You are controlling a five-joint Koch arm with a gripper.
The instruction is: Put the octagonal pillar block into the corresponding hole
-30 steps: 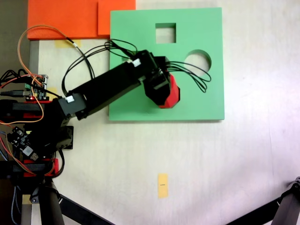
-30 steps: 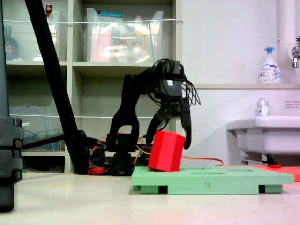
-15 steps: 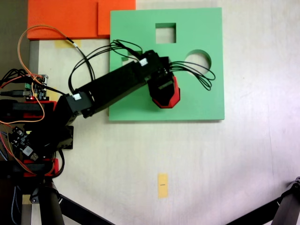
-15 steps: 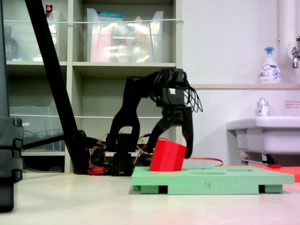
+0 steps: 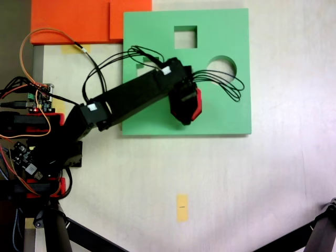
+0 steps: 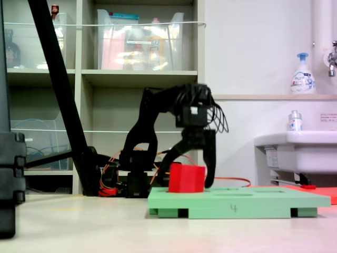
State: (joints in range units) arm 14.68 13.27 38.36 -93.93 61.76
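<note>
One arm (image 5: 126,100) reaches from its base at the left of the top-down fixed view out over one green board (image 5: 220,113), which lies flat on the pale bench (image 5: 262,184). Two orange foam sheets (image 5: 73,21) lie at the upper left, one overlapping the other, and one small yellow tag (image 5: 182,207) sits on the bench below the board.

On the board that view shows one square cutout (image 5: 185,37) near the top edge and one round cutout (image 5: 223,65) to its right, partly crossed by the arm's black cables (image 5: 226,86). The eight-sided hole itself lies under the claw and block and cannot be made out.

There is one red block (image 5: 196,104), of which a strip shows past the right side of the claw (image 5: 185,105). In the side-on fixed view the block (image 6: 186,178) stands upright, its long axis vertical and its top face level, with its lower part sunk below the board's (image 6: 237,201) top surface, near the board's left end. The claw (image 6: 188,177) comes straight down over it, one finger (image 6: 210,166) on the right and the other on the left, straddling the block's sides narrowly; whether they press it or stand just off it I cannot tell.

At the far right of the side-on view stand one sink (image 6: 295,153) and two bottles (image 6: 302,74).
</note>
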